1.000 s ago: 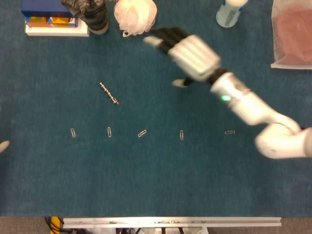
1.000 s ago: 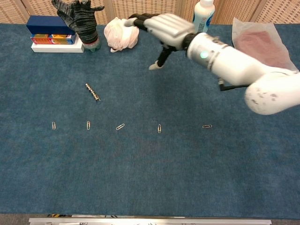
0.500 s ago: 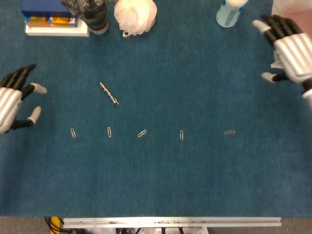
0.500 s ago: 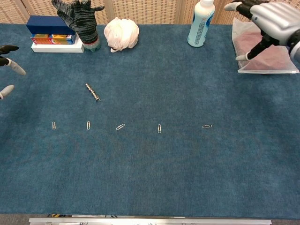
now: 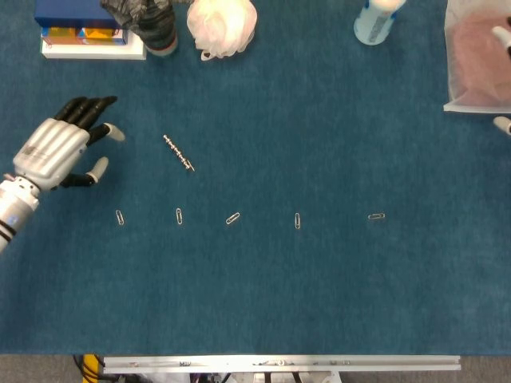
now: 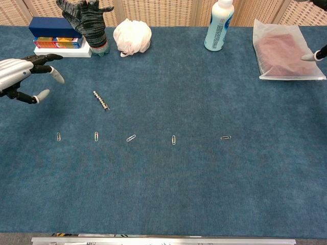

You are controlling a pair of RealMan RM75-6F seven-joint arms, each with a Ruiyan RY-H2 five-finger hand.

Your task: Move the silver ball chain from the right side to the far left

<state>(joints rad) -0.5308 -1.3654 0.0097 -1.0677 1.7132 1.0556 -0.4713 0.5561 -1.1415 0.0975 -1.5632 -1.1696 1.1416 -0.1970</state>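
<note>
The silver ball chain (image 5: 179,152) lies on the blue table (image 5: 319,287), left of the middle and a little above a row of paper clips (image 5: 232,218). The left hand (image 5: 62,148) hovers near it on the left side, holding nothing, with its fingers spread apart and not touching the chain. Only fingertips of the right hand (image 6: 312,56) peek in at the right edge by the clear bag (image 6: 283,53), so I cannot tell if that hand is open or closed.
</note>
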